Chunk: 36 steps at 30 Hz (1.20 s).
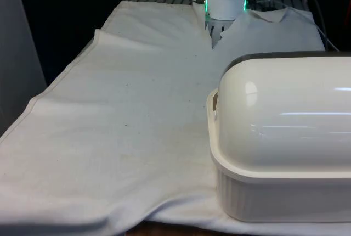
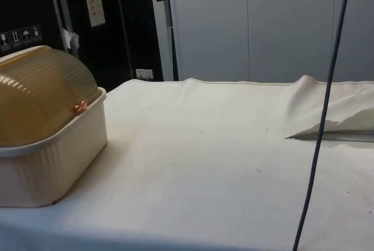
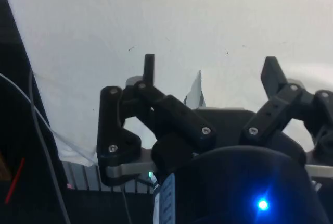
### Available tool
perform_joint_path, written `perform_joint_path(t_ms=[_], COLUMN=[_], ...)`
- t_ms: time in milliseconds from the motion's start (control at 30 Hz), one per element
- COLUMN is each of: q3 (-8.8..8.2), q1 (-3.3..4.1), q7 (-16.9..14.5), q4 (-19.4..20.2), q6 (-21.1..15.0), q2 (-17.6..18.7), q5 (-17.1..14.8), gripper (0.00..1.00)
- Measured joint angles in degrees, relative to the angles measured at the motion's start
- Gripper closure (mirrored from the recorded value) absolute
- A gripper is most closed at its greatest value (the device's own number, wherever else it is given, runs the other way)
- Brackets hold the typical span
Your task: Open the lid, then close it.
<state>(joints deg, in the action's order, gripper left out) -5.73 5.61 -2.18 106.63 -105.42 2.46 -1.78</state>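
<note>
A: Front view? 
B: Cream plastic bread box (image 1: 279, 186) with its domed lid (image 1: 285, 115) shut, lower right on the white-clothed surface (image 1: 120, 137).
A: Side view? 
B: Same box, lower left.
A: Wrist view? 
B: Black gripper (image 3: 210, 67), 2 fingers (image 3: 149, 67) spread apart, grasping nothing, above the cloth.

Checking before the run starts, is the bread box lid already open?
No, in the side view the domed lid sits down over the bread box, covering its top.
</note>
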Motion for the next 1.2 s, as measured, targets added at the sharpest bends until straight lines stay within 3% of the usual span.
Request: perform_joint_path(t_ms=[100,167,200,333,367,433,467,600,967,1200], q3=[0.06,0.06,0.06,0.11,0.11,0.11,0.17,0.17,0.17,0.17], q1=[0.00,0.00,0.00,0.00,0.00,0.06,0.06,0.06,0.06,0.06], q7=[0.00,0.00,0.06,0.11,0.11,0.17,0.17,0.17,-0.11,-0.52], q4=[0.06,0.06,0.11,0.11,0.11,0.11,0.11,0.17,0.80,3.95], q6=[0.00,0.00,0.00,0.00,0.00,0.00,0.00,0.00,-0.63,-4.87], q2=[0.00,-0.06,-0.06,-0.06,-0.06,-0.06,-0.11,-0.11,-0.17,-1.38], q5=[0.06,0.17,0.29,0.46,0.46,0.57,0.63,0.74,0.74,0.46], gripper=[0.10,0.23,0.37,0.59,0.59,0.70,0.81,1.00,1.00,1.00])
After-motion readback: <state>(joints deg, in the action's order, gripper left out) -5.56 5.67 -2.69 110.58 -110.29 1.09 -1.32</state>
